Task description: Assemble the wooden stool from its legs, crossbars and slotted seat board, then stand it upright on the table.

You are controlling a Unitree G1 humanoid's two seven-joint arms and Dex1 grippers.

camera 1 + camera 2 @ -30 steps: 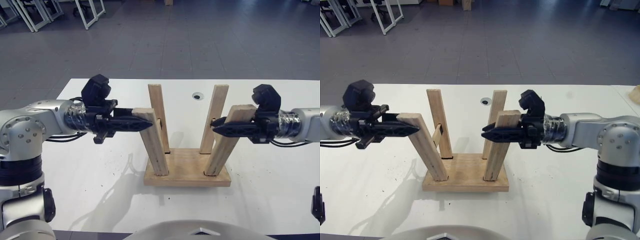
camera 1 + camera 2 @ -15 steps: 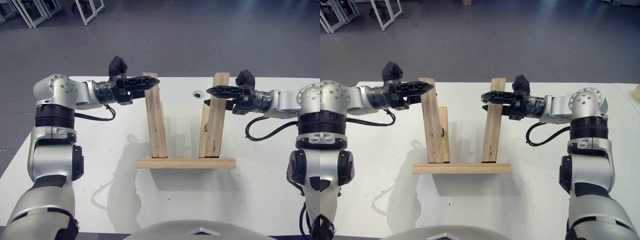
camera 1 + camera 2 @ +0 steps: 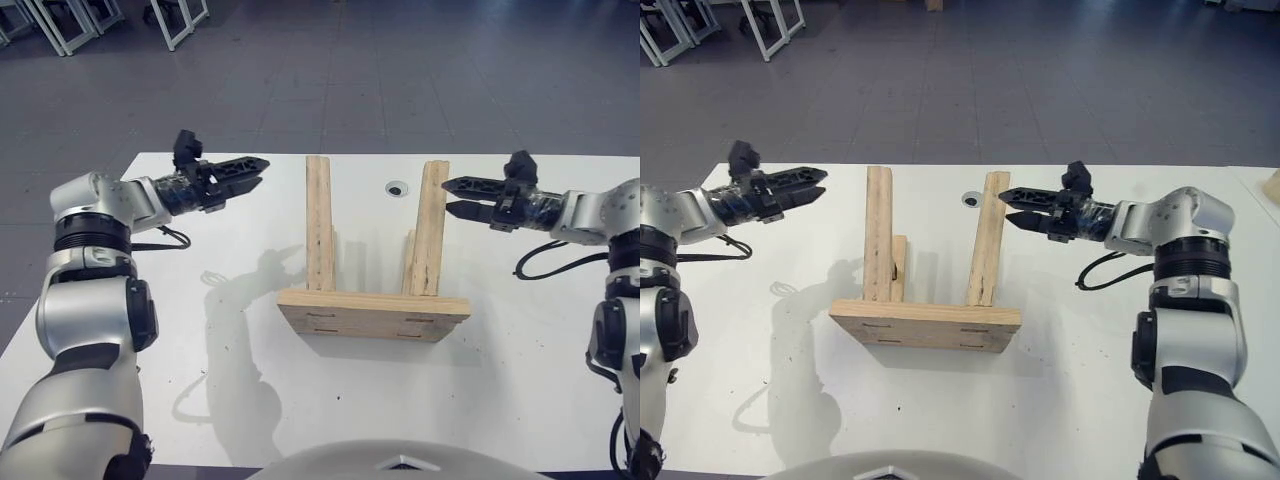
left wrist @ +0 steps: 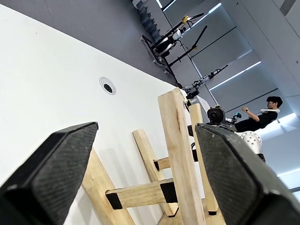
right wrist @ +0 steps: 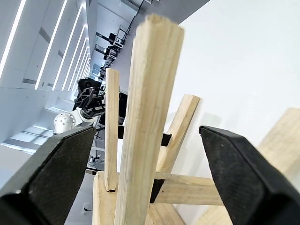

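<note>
On the white table, from the head cameras, I see the wooden stool, seat board nearest me and legs pointing away. My left gripper hangs well apart from it, fingers spread. My right gripper gapes just beside a leg top.

Left wrist: wide pads frame the crossbars.

Right wrist: wide pads straddle one leg, clear of it.

Both arms stretch forward with elbows set wide and wrists level. The left claw and right claw point inward toward each other, fingers parted on both.
</note>
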